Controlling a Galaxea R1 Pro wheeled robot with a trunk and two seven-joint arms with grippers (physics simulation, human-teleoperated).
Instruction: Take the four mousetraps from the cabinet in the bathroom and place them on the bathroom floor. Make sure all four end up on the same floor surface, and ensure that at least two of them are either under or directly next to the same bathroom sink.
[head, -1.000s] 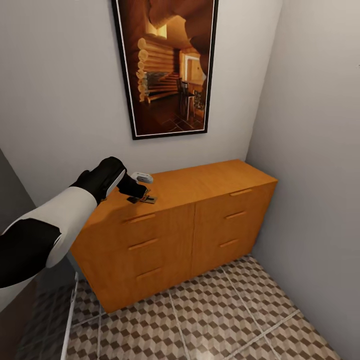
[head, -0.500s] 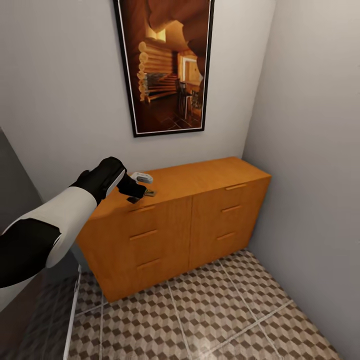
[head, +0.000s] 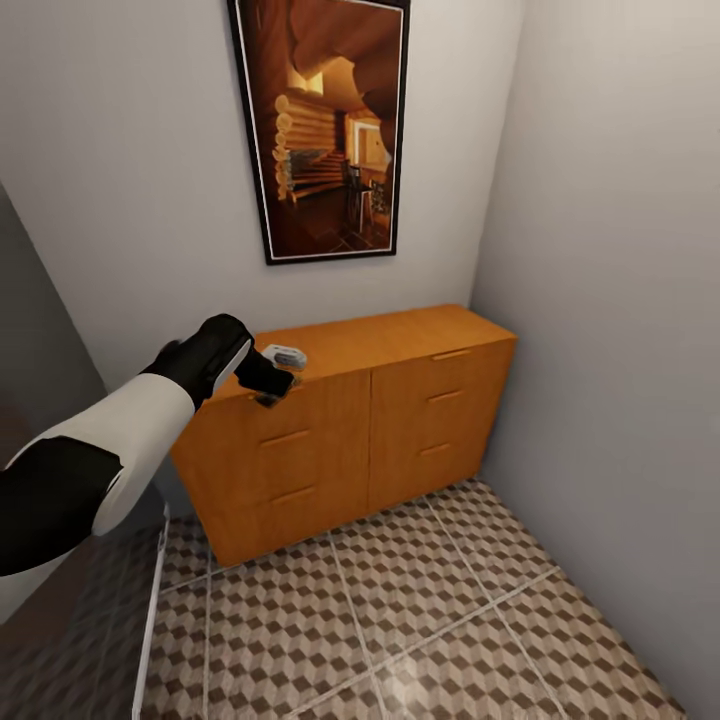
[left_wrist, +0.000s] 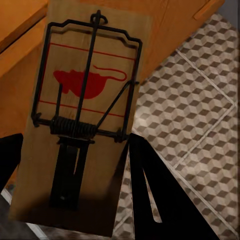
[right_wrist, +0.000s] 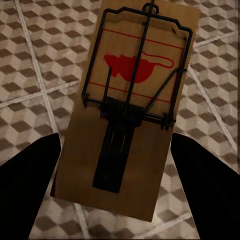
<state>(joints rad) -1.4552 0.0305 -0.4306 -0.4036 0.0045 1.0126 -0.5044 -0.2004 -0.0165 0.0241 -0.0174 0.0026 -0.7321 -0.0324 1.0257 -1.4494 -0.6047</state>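
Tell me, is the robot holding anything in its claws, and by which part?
Each holds a mousetrap by its rear end: the left gripper has one mousetrap, the right gripper the other mousetrap.

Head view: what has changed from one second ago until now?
The whole view has shifted, so the robot has drawn back from the cabinet rather than the cabinet moving. The left hand, shut on a mousetrap, has come with it from above the cabinet top to its front edge, with the bathroom floor beyond it. The grip is unchanged and the drawers stay closed.
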